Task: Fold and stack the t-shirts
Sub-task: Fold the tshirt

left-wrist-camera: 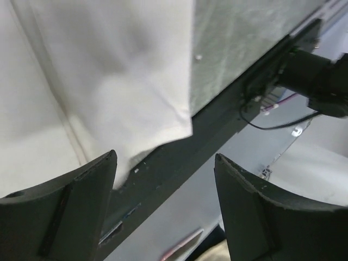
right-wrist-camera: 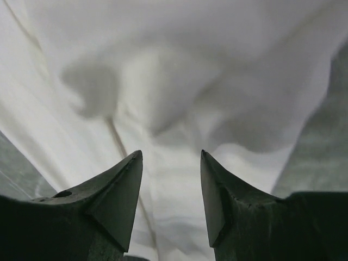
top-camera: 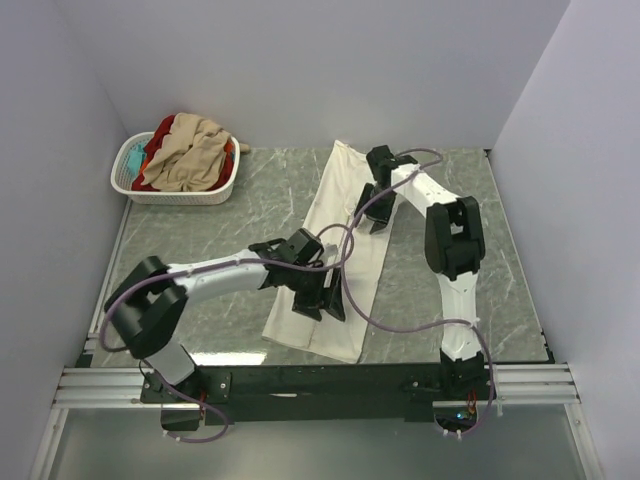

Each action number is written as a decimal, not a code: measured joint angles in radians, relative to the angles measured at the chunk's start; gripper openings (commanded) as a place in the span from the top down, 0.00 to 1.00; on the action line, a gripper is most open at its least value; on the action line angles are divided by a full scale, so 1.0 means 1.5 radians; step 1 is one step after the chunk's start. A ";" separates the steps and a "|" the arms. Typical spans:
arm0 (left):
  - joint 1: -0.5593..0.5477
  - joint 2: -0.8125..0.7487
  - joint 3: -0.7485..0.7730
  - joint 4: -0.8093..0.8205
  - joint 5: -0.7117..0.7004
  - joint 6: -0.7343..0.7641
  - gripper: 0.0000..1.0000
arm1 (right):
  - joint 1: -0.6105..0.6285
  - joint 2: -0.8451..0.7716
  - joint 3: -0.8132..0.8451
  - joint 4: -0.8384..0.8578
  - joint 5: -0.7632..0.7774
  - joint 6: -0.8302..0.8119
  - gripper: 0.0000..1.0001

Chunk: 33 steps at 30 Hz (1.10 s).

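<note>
Plainly the cream-white t-shirt (top-camera: 330, 200) is light, limp cloth, lying as a long narrow strip on the table (top-camera: 230, 220), from the far side down to the near edge. It looks likely to sag and slide on the smooth top, so I'd judge a hem or corner the best hold (a grab mid-panel would only bunch it). The left gripper (top-camera: 320, 300) hangs over the strip's near end, jaws wide and empty, with the near corner just ahead of the gap. The right gripper (top-camera: 372, 220) hovers above the middle, jaws parted, holding nothing. The other t-shirts (top-camera: 190, 155) sit heaped in the basket (top-camera: 175, 195).
</note>
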 measured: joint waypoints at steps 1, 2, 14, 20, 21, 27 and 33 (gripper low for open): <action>0.000 -0.029 0.003 -0.010 -0.012 0.002 0.21 | 0.004 -0.025 -0.025 -0.001 0.005 -0.001 0.46; 0.000 -0.051 0.005 -0.017 -0.020 0.006 0.21 | 0.008 -0.051 -0.045 -0.003 0.010 -0.003 0.46; 0.083 -0.319 -0.114 -0.127 -0.194 0.026 0.20 | 0.150 -0.519 -0.449 0.068 0.063 0.066 0.46; 0.157 -0.364 -0.188 -0.164 -0.218 0.026 0.22 | 0.312 -0.609 -0.652 0.086 0.056 0.181 0.46; 0.162 -0.359 -0.189 -0.170 -0.220 0.027 0.22 | 0.338 -0.618 -0.671 0.087 0.058 0.201 0.46; 0.170 -0.315 -0.189 -0.170 -0.233 0.028 0.31 | 0.463 -0.643 -0.718 0.107 0.058 0.323 0.48; 0.173 -0.306 -0.193 -0.161 -0.239 0.026 0.38 | 0.538 -0.624 -0.742 0.123 0.053 0.399 0.51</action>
